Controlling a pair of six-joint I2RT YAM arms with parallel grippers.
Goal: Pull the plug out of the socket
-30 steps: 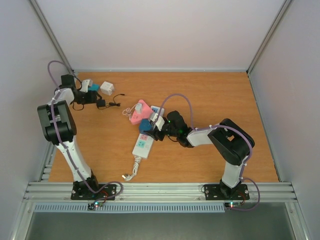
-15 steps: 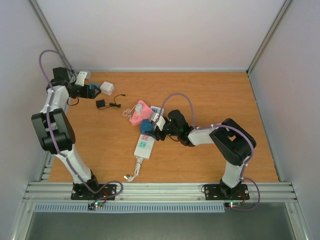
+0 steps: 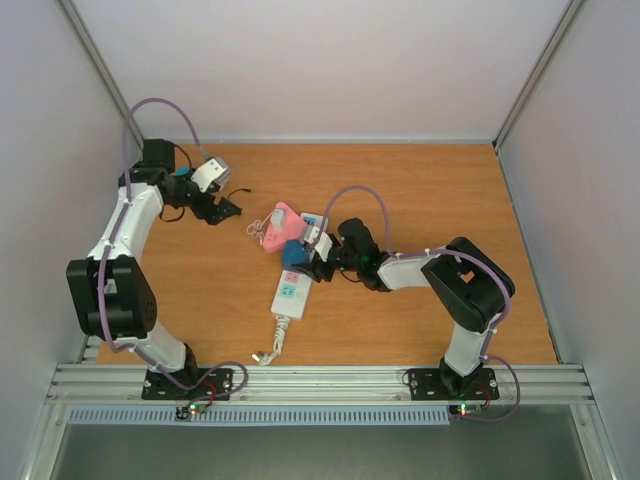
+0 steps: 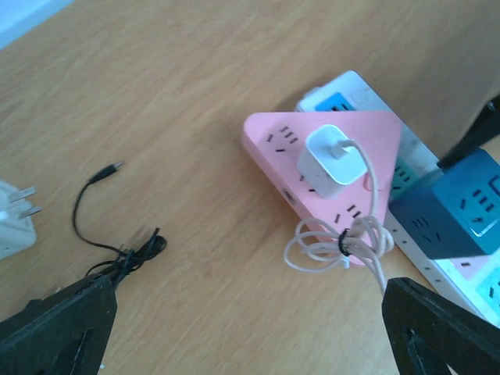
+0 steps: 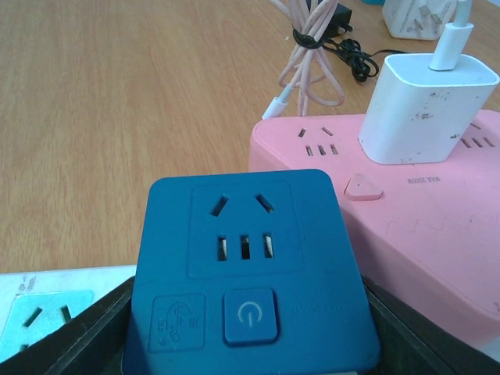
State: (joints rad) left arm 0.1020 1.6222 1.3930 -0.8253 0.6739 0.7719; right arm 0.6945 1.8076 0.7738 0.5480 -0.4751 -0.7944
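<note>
**Layout.** The tabletop (image 3: pixel 420 180) carries the power strip (image 3: pixel 287 292) near its middle, lying diagonally with its short cord (image 3: pixel 272 335) trailing toward the near edge. A pink triangular adapter (image 4: pixel 328 183) sits over the far end of the strip. A blue plug cube (image 5: pixel 250 266) stands just beside it, on the strip. A white charger (image 4: pixel 332 160) is seated in the pink adapter, and its coiled cable (image 4: pixel 340 238) lies over that adapter's near corner. A loose black cord (image 4: pixel 117 250) lies apart, to the left.

**Gripper state.**
- The right gripper (image 5: pixel 248 336) pinches the blue plug cube, one finger against each side face.
- The left gripper (image 4: pixel 246 312) is spread wide and holds nothing. It hangs above the tabletop, left of the pink adapter.

**Step in hand (judged).** Extract the blue plug cube from the strip.

**Procedure.**
1. Confirm that both fingers bear low on the cube's flat sides, not on its rounded top corners.
2. Pull straight along the pin axis, away from the strip face. Do not rock sideways toward the pink adapter.
3. The strip is light and will probably lift with the plug. Bring the left gripper down on a bare length of strip to pin it.
4. Keep clear of the coiled cable.
</note>
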